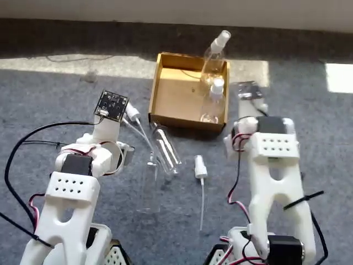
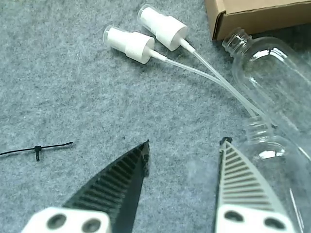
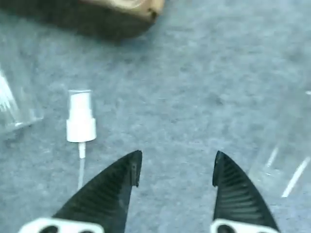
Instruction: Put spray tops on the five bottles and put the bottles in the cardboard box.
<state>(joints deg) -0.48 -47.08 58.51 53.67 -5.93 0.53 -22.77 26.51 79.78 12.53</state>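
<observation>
High view: two bottles [image 1: 211, 105] with tops are in the cardboard box [image 1: 187, 122] | spray top [image 1: 200, 165] lies on desk [image 1: 55, 110] | my left end effector [image 2: 184, 142] and right end effector [image 3: 178, 154] partly open, holding nothing.

In your left wrist view the cardboard box [image 2: 257, 17] is cut off to one corner, and both clear bottles [image 2: 277, 73] run off the edge. In your right wrist view a blurred clear shape [image 3: 286, 160] at the edge cannot be identified.
</observation>
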